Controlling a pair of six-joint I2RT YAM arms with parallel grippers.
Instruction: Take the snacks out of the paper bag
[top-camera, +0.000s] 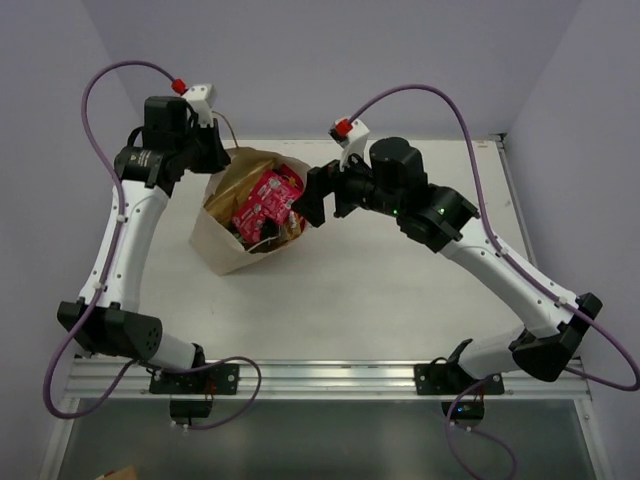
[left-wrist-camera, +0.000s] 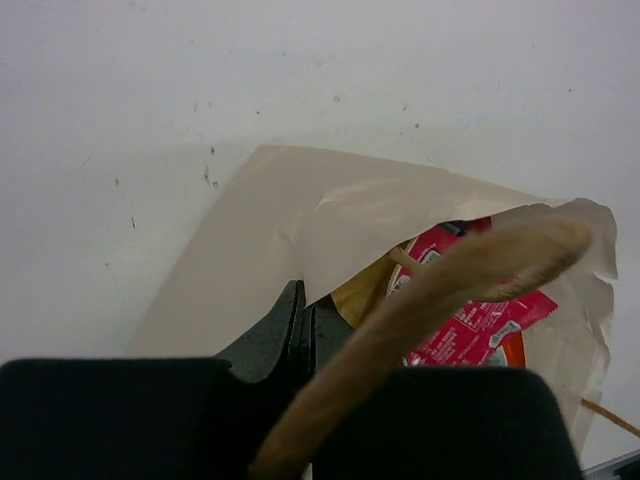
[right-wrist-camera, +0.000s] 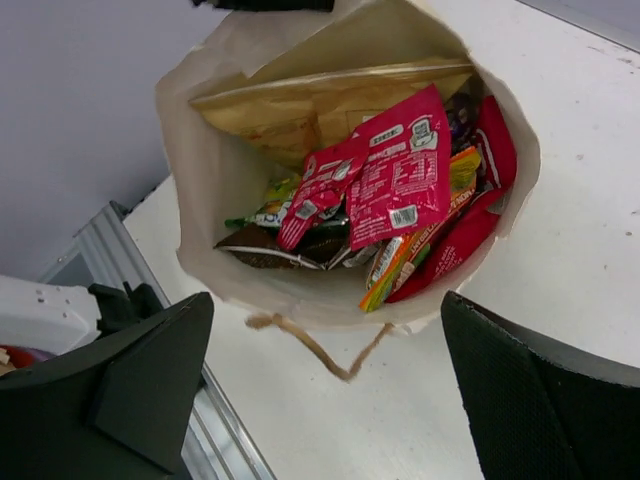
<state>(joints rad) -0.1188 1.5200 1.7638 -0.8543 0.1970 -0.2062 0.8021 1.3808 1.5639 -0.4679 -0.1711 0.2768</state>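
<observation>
The snacks (right-wrist-camera: 380, 200) all lie inside the paper bag (right-wrist-camera: 200, 200), which sits left of centre on the table (top-camera: 400, 300) with its mouth tipped open toward the right arm. None is out on the table yet. On top of the heap is a large pink-red packet (right-wrist-camera: 405, 170), with a smaller one of the same colour beside it. Behind them a tan-gold bag (right-wrist-camera: 300, 105) leans on the far wall and a red bag (right-wrist-camera: 485, 190) lines the right wall. An orange-striped packet (right-wrist-camera: 400, 255) pokes out under the pink one, while a green packet (right-wrist-camera: 268, 212) and a dark brown packet (right-wrist-camera: 265, 250) sit lower at the left. A string handle (right-wrist-camera: 320, 345) droops from the near rim. The left gripper (left-wrist-camera: 302, 305) appears pinched closed on the paper of the far-left rim, propping the mouth open. The right gripper (right-wrist-camera: 325, 310) hovers just outside the near rim, fingers spread wide with nothing between them. The step in hand looks like the first pick. The top pink-red packet seems the best target, since it is uppermost and its edge stands free. The fingers should enter over the rim, clear of the string, and close on that upper edge alone. The thin paper wall would crumple if pushed, and slick foil may slip from a shallow pinch.
</observation>
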